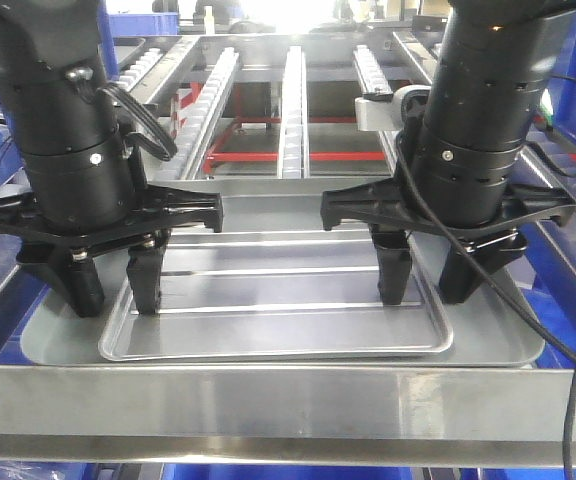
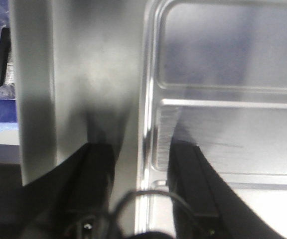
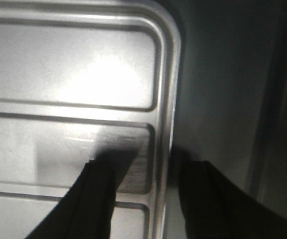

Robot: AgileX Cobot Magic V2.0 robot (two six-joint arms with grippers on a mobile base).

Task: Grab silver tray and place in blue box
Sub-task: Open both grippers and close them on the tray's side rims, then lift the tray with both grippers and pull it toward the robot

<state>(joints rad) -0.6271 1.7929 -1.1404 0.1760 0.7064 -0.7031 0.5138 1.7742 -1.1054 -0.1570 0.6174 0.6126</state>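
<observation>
1. My left gripper (image 1: 115,288) is open. Its jaws straddle the left rim of the silver tray (image 1: 288,325).
2. In the left wrist view, one finger (image 2: 96,174) sits outside the rim and the other (image 2: 188,174) is inside the silver tray (image 2: 233,129). There is a gap on both sides of the rim, so nothing is clamped.
3. My right gripper (image 1: 428,275) is also open and straddles the right rim.
4. In the right wrist view, the inner finger (image 3: 103,184) is over the tray floor (image 3: 59,74) and the outer finger (image 3: 203,194) is outside it. The rim runs between them.
5. Both sets of fingertips are down at tray level. I can't tell whether they touch the floor.
6. The silver tray lies flat, nested inside the larger grey tray (image 1: 508,345). Two long ridges (image 1: 268,271) run across its floor from side to side.
7. The grey tray sits just behind the metal front bar (image 1: 288,405).
8. Roller tracks (image 1: 293,100) run away behind the trays, over a red frame (image 1: 258,155).
9. Blue plastic (image 1: 268,470) shows below the front bar. I can't tell whether that is the box.
</observation>
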